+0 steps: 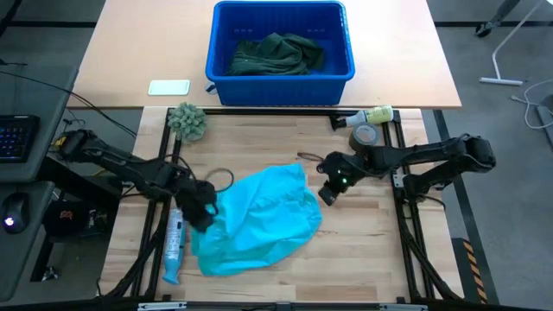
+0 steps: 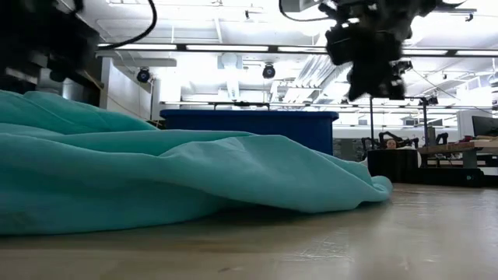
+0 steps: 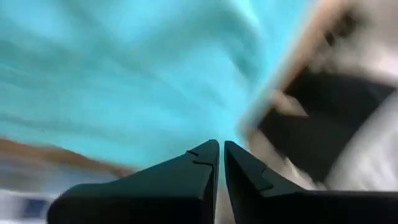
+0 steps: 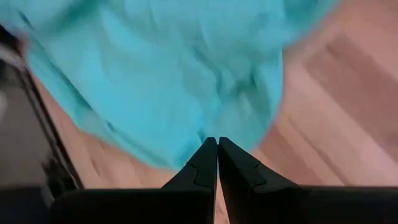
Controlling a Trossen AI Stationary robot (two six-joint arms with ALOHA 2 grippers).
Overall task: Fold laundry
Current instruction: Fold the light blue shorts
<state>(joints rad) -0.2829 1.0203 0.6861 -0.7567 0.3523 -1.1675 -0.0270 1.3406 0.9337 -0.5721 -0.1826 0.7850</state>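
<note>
Turquoise shirt (image 2: 156,179) filled the near low view, lying crumpled in a loose heap on the wooden table (image 1: 363,250) between both arms. At its left edge the left gripper (image 1: 200,214) sat with fingers pressed together, no cloth visibly pinched between them. Beside the shirt's right edge, the right gripper (image 1: 328,194) hung above the table, also closed and empty. Dark green garments (image 1: 276,53) waited in the blue bin (image 1: 281,78). Folding looked barely begun; the next move likely called for reopening, catching two edges and spreading the shirt flat

robotics lab, ceiling strip lights (image 2: 233,48), another robot arm (image 2: 393,141) on a far bench, keyboard (image 1: 17,138) beside the table (image 1: 371,250)
</note>
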